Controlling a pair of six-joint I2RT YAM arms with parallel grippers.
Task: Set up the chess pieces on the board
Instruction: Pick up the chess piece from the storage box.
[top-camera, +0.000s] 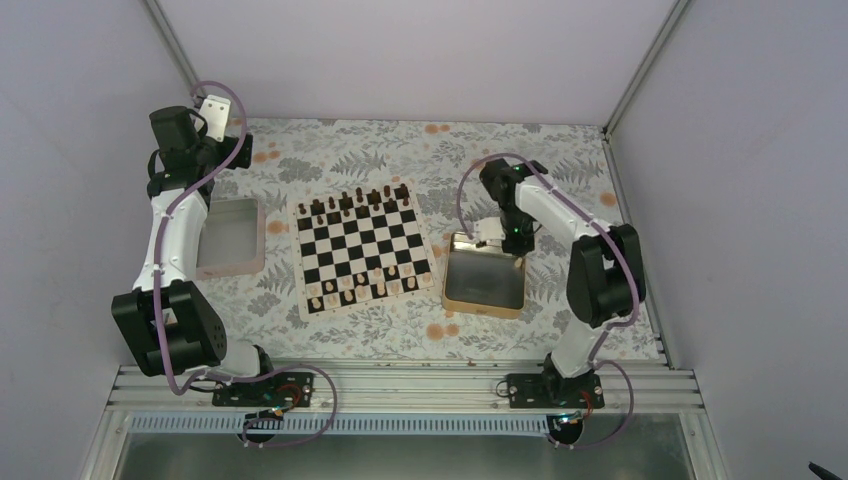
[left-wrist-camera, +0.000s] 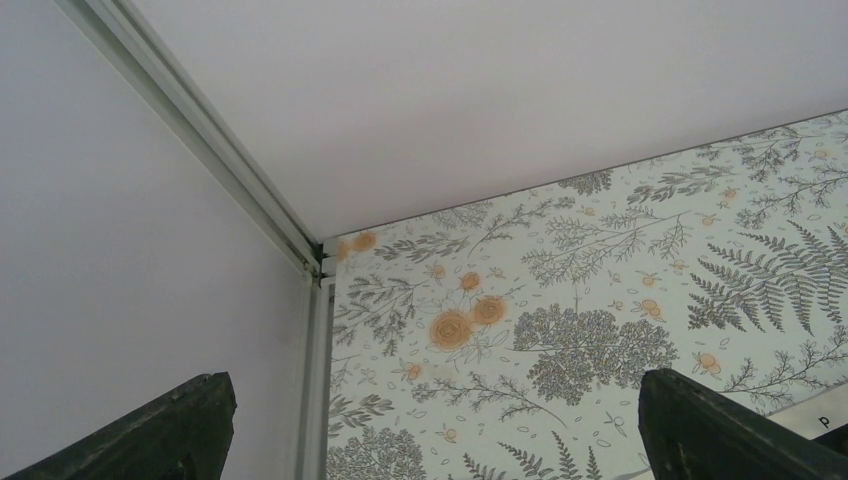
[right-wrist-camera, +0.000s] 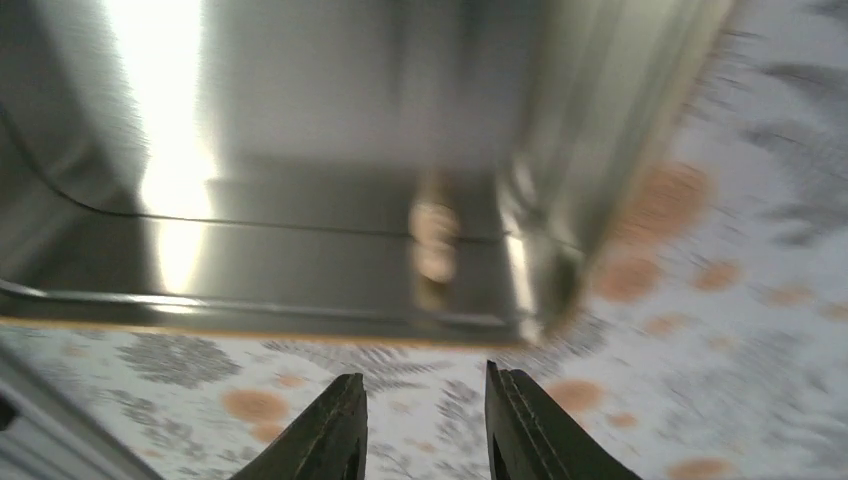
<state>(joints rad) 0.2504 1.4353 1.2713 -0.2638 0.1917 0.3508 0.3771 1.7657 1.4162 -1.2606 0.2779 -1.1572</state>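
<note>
- Gripper on the left arm (left-wrist-camera: 437, 395) is raised by the far left corner, well apart from the play. Its jaws are spread wide with only the flowered cloth (left-wrist-camera: 600, 260) between them, so it looks idle.
- Pinkish-rimmed tray (top-camera: 230, 271) lies just left of the board, and no piece can be made out in it.
- Board (top-camera: 362, 245) sits mid-table. Dark pieces (top-camera: 360, 200) line its far rows and light chess pieces (top-camera: 362, 291) stand along the two near rows — too small to count, though the light side looks nearly filled.
- Gold tin tray (top-camera: 483, 310) lies just right of the board. The right wrist view, though blurred, shows one pale tan piece (right-wrist-camera: 435, 235) inside it, close to a corner wall.
- Right gripper (right-wrist-camera: 422, 375) hovers over the tin's far edge with its jaws a little apart and nothing between them.
- Step in hand, as I judge it: fetching that leftover piece. The next move calls for a descent into the corner with the jaws straddling the piece — the wall leaves little room, so one finger may catch the rim.
</note>
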